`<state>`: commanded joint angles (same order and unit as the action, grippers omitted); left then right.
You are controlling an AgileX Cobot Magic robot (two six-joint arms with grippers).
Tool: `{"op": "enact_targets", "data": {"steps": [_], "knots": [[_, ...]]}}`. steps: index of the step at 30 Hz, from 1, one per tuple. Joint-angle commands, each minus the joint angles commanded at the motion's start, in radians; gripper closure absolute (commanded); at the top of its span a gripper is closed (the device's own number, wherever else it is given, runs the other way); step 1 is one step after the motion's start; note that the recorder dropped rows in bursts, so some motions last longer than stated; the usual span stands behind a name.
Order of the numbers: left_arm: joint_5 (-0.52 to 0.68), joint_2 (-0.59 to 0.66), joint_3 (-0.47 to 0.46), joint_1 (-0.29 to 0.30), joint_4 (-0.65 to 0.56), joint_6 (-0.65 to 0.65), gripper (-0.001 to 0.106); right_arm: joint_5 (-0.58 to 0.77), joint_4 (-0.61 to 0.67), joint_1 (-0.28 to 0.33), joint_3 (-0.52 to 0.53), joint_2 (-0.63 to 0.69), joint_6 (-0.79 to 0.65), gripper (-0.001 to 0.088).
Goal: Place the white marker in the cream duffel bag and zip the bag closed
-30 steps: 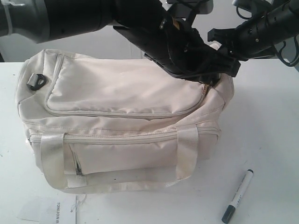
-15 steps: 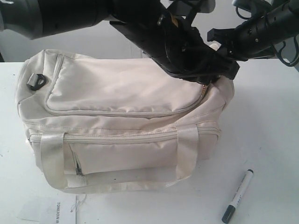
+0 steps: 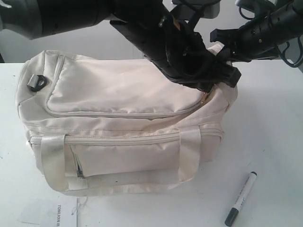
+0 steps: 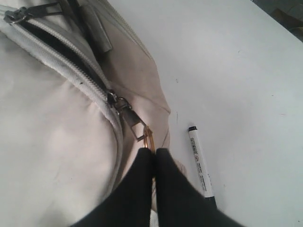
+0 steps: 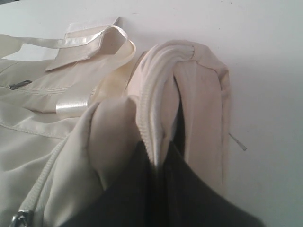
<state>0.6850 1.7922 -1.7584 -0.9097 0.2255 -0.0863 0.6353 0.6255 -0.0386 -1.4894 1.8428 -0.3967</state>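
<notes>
- Our left gripper [image 4: 153, 155] pinched the cream fabric duffel bag [image 3: 118, 90] by its gold zip pull [image 4: 148, 137], right gripper [image 5: 159, 158] by its rim.
- Slim white marker [image 3: 240, 198] lay lower right, apart.

Setting: robotics lab or test bench. Bare white surface [image 3: 274, 142], plain pale wall [image 3: 94, 42] behind. Black cabled left arm [image 3: 137, 21] and right arm [image 3: 265, 28] reach over it.

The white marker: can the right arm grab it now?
Probably not yet: the right gripper is pinching the cream duffel bag. Once it lets go, the white marker lies uncovered on the table.
</notes>
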Motion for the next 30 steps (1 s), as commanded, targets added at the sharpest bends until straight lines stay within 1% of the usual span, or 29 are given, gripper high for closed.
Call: {"op": "enact_targets", "data": {"steps": [19,30], "knots": [[0.096,0.000,0.000,0.000,0.004,0.037,0.105,-0.002,0.000,0.000,0.000,0.000,0.000,0.0868],[0.114,0.000,0.000,0.000,0.004,0.042,0.105,-0.007,0.000,0.000,0.000,0.000,0.000,0.0868]]}}
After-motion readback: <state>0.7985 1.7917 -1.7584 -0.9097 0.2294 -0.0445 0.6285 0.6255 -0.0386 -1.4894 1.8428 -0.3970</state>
